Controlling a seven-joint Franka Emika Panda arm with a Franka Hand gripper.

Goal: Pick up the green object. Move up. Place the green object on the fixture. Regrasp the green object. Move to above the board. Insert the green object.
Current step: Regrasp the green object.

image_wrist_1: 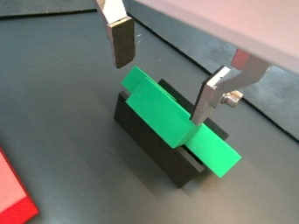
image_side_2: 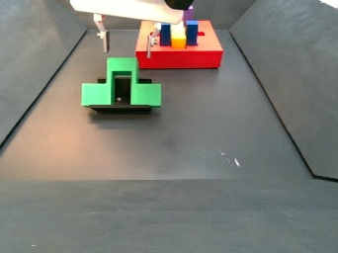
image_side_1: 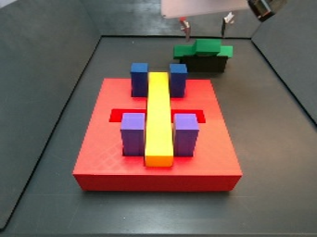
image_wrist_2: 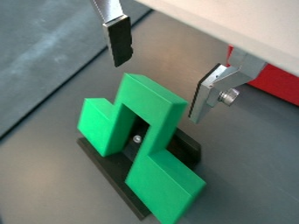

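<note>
Overhead, end effector (image_wrist_2: 163, 74) agape, blocky green object (image_wrist_2: 138, 140)

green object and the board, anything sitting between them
Nothing: in a side view only bare dark floor separates the green object, resting on the fixture, from the board. The gripper hangs above, jaws open.

In a side view a long yellow bar (image_side_1: 158, 118) runs from 12 to 6 o'clock. Blue posts (image_side_1: 140, 78) flank its 12 o'clock end and purple posts (image_side_1: 133, 132) its 6 o'clock end. The dark worktop (image_side_2: 185, 128) shows small white specks (image_side_2: 222, 153).
</note>
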